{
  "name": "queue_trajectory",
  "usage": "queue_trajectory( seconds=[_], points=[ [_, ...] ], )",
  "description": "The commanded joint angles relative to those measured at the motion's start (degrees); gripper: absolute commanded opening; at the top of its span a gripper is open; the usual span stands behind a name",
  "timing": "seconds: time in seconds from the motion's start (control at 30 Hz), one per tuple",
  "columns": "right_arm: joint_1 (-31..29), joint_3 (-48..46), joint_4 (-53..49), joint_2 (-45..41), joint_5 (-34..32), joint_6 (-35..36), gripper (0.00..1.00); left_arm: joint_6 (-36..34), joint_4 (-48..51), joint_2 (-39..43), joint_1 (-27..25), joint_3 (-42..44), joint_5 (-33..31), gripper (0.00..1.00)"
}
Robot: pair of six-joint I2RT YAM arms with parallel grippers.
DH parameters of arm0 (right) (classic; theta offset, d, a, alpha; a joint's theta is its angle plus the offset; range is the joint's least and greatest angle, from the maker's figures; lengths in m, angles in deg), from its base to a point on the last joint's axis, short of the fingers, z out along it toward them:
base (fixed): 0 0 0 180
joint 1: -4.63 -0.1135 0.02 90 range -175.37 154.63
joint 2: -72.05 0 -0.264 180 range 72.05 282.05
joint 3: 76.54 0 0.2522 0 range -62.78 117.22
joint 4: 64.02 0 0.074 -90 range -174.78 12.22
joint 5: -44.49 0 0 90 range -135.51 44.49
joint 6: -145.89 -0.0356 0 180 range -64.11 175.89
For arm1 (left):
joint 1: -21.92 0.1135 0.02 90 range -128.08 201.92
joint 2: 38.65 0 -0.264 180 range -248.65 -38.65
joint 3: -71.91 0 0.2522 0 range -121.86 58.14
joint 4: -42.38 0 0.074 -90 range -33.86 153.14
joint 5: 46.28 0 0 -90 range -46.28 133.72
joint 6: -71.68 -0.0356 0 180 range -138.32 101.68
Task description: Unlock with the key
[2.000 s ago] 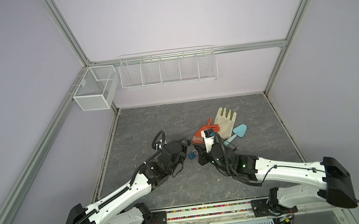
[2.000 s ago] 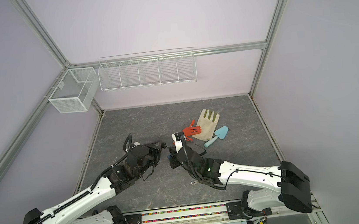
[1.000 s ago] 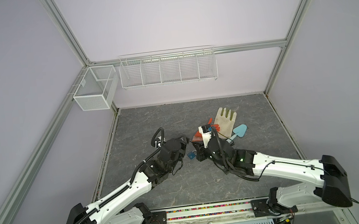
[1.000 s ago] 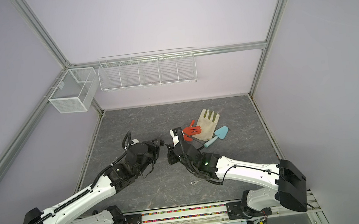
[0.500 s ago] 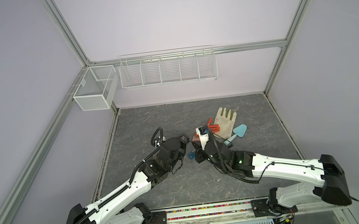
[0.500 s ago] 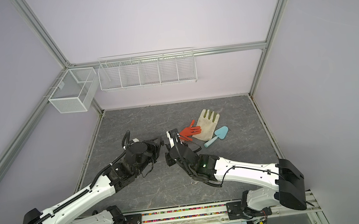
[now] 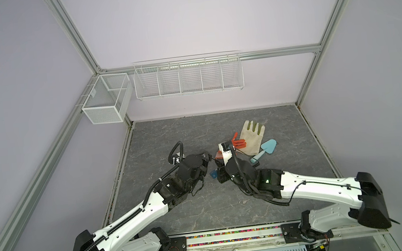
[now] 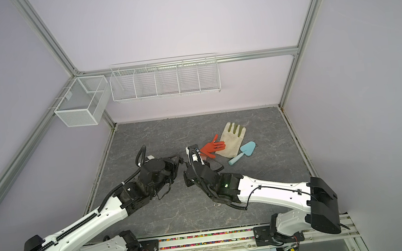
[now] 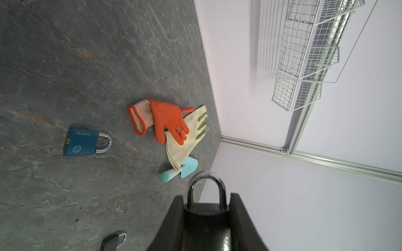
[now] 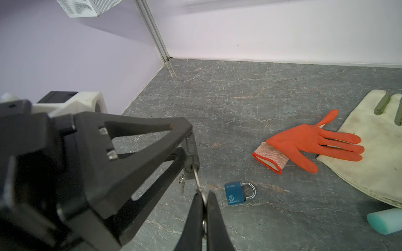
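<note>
My left gripper (image 9: 206,198) is shut on a black padlock (image 9: 205,217), whose silver shackle sticks out past the fingertips. In the right wrist view that padlock (image 10: 191,152) shows its underside, pinched between the left fingers (image 10: 139,139). My right gripper (image 10: 203,195) is shut on a thin silver key (image 10: 197,180), whose tip sits at the lock's keyhole. A second small key (image 10: 182,183) hangs beside it. In both top views the left gripper (image 7: 207,156) and right gripper (image 7: 217,166) meet above the middle of the table.
On the table below the grippers lies a blue padlock (image 10: 236,194) (image 9: 81,142), and near it another dark padlock (image 9: 113,241). An orange glove (image 7: 238,143), a cream glove (image 7: 252,138) and a teal trowel (image 7: 265,150) lie to the right. Wire baskets (image 7: 187,78) hang on the back wall.
My right gripper has shifted left and closer to the left gripper, bringing the key up to the held padlock. The left arm has barely moved.
</note>
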Motion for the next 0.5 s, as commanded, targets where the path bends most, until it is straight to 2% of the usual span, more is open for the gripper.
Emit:
queue_trajectory(
  seconds=[0.0, 0.33, 0.47],
  points=[
    [0.3, 1.9, -1.2, -0.1, -2.0, -2.6, 0.06, -0.5, 0.5, -0.3, -1.1, -2.2, 1.5, 0.0],
    [0.3, 2.5, -3.2, -0.2, -4.8, -4.4, 0.06, 0.3, 1.2, -0.5, -1.5, -2.4, 1.0, 0.0],
    [0.3, 2.2, -1.3, -0.6, -3.3, -3.7, 0.06, 1.3, 0.3, -0.5, -1.5, -1.5, 1.4, 0.0]
  ],
)
